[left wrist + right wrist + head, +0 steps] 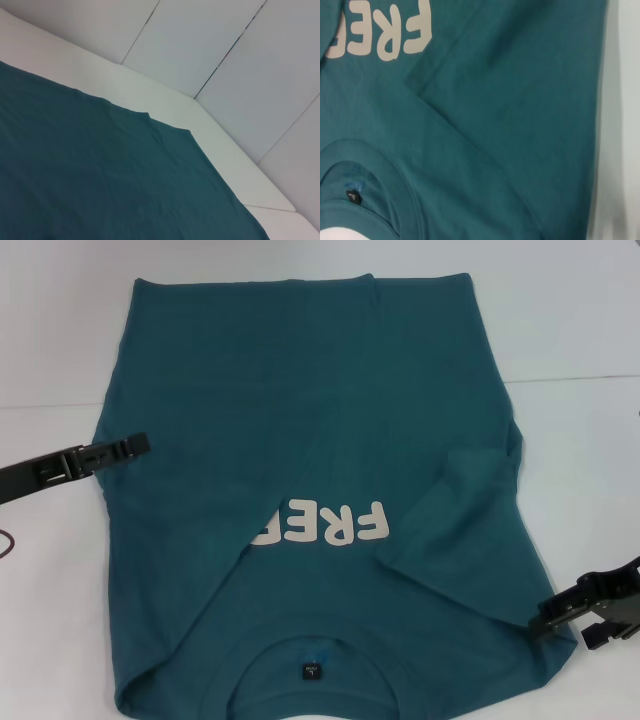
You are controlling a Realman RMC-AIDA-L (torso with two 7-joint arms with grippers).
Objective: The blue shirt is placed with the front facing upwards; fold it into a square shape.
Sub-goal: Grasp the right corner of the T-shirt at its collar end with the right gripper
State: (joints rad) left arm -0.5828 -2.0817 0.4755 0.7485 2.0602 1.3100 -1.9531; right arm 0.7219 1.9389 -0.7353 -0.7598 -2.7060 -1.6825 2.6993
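White tabletop (580,320) is filling the background, with a seam line crossing it on the far side. Blue shirt (310,440) is lying front-up across it, collar (310,652) nearest the robot, hem at the far end. Left side panel is lying folded inward over the chest, covering part of the lettering (325,524), so only "FRE" is showing. Right sleeve is lying folded in as well, forming a diagonal flap just beside the lettering. Small black label (311,671) is sitting inside the collar.

Left gripper (128,447) is hanging over the shirt's left edge, fingertips pointing inward toward the middle of the cloth. Fingers are looking wide open with nothing between them. Lettering is lying ahead of its tips and closer to the robot.

Right gripper (585,612) is sitting at the shirt's right edge near the shoulder end; its fingers are standing open. Folded sleeve is lying just inward of it, collar further inward and closer to the robot.

Left wrist view is showing the shirt's (100,170) far hem corner against white tabletop and panelled wall (225,50). Right wrist view is showing the sleeve fold (520,100), lettering and label.
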